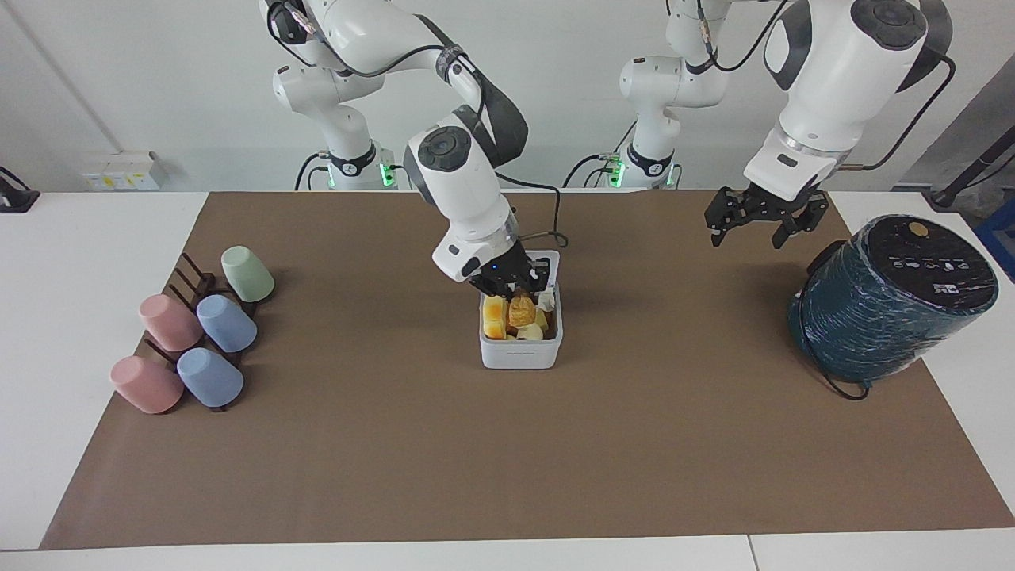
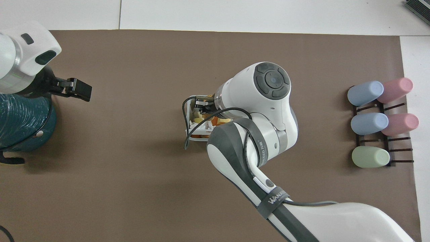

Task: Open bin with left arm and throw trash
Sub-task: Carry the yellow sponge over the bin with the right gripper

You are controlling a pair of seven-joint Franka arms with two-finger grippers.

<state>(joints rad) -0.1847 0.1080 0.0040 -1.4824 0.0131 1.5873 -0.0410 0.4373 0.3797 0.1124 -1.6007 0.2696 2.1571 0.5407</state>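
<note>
The white bin (image 1: 520,354) stands open mid-mat, its lid (image 1: 553,262) tipped up on the side nearer the robots. Inside lie a yellow-orange block (image 1: 495,316) and a pale-yellow wedge (image 1: 530,332); the tissue is mostly hidden. My right gripper (image 1: 519,295) hangs low over the bin's opening, shut on the golden-brown chunk (image 1: 521,312), which hangs above the other trash. In the overhead view the right arm covers most of the bin (image 2: 189,129). My left gripper (image 1: 745,236) waits open in the air, over the mat beside the teal cylinder, and holds nothing.
A big dark-teal cylinder (image 1: 892,297) lies tilted at the left arm's end of the mat. A dark rack with several pastel cups (image 1: 198,341) sits at the right arm's end. The brown mat (image 1: 507,460) covers the table's middle.
</note>
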